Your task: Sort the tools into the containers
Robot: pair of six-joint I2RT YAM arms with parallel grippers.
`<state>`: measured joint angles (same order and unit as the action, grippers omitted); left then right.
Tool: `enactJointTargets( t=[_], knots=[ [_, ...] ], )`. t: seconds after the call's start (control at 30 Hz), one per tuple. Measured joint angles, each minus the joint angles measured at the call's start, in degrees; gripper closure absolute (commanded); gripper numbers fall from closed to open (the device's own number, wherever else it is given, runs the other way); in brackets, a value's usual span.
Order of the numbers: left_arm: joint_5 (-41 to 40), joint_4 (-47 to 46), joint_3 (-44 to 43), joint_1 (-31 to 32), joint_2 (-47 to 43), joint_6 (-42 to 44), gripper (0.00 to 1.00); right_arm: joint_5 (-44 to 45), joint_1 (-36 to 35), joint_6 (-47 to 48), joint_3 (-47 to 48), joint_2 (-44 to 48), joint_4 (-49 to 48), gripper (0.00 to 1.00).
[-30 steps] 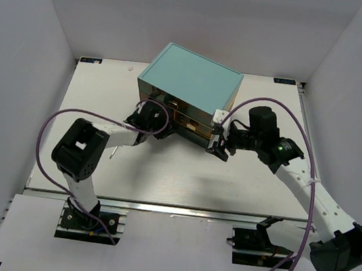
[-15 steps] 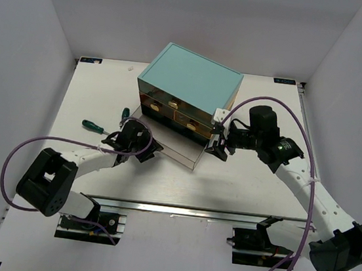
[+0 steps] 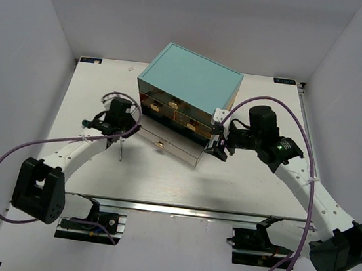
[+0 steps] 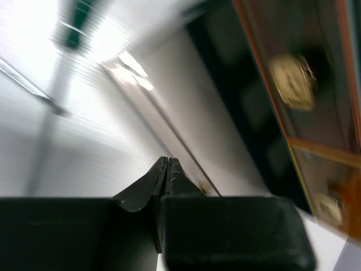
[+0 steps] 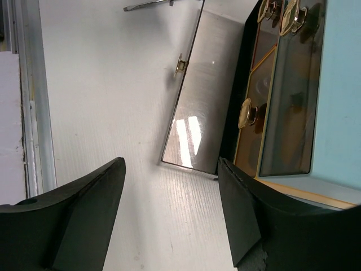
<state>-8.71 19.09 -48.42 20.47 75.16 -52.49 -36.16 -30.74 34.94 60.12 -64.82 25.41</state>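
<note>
White table point(image 3: 162, 179) enclosed by pale walls point(image 3: 37, 12). Teal chest point(image 3: 191, 77) set toward the back, lowest drawer point(image 3: 170, 146) drawn out. Left gripper point(image 4: 168, 162) pressed together, nothing pinched, near green-handled screwdriver point(image 3: 91, 122). Right gripper point(image 5: 171, 164) spread beside the chest's right front corner.

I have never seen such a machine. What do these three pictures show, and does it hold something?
These are two robot arms on a white table. One picture looks down from above; the other two come from cameras on each wrist. A teal chest stands on the table, its bottom drawer pulled out. A thin metal tool lies left of the drawer. The left gripper is shut, with nothing seen between its fingers; the right gripper is open and empty.
</note>
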Motion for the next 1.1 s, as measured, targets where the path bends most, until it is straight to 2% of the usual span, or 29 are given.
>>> enactJointTargets(
  t=[0.03,0.07,0.2,0.33,0.5,0.7,0.87,0.97,1.0,1.1],
  knots=[
    [-0.7,1.0,0.0,-2.3,-0.5,0.9,0.75,0.0,0.0,0.0,0.0,0.0,0.0,0.28],
    [-1.1,1.8,0.0,-4.9,-0.8,1.8,0.59,0.0,0.0,0.0,0.0,0.1,0.0,0.28],
    [-2.1,3.4,-0.1,-12.9,-0.2,5.4,0.43,0.0,0.0,0.0,0.0,0.4,-0.1,0.28],
    [-2.4,3.1,-3.2,-16.4,5.9,8.9,0.38,0.0,0.0,0.0,-0.7,0.5,-0.5,0.28],
    [-2.2,1.7,-11.3,-17.0,18.5,13.3,0.35,0.2,0.0,0.0,-1.7,0.7,-0.7,0.28],
    [-2.3,1.6,-20.0,-17.0,29.0,18.6,0.37,0.6,0.7,0.0,-2.2,0.9,-1.0,0.28],
    [-2.1,1.9,-23.6,-17.0,33.6,22.8,0.41,1.0,1.7,-0.1,-2.7,1.2,-1.4,0.28],
    [-2.0,2.3,-23.6,-17.0,35.2,24.4,0.5,1.1,2.0,-0.3,-2.7,1.2,-1.6,0.28],
    [-2.1,2.2,-23.4,-17.0,35.6,24.9,0.61,1.1,2.2,-0.3,-2.7,1.2,-1.6,0.28],
    [-2.4,2.0,-23.2,-17.1,35.5,26.0,0.78,1.1,2.3,-0.3,-2.7,1.2,-1.6,0.28]
  ],
)
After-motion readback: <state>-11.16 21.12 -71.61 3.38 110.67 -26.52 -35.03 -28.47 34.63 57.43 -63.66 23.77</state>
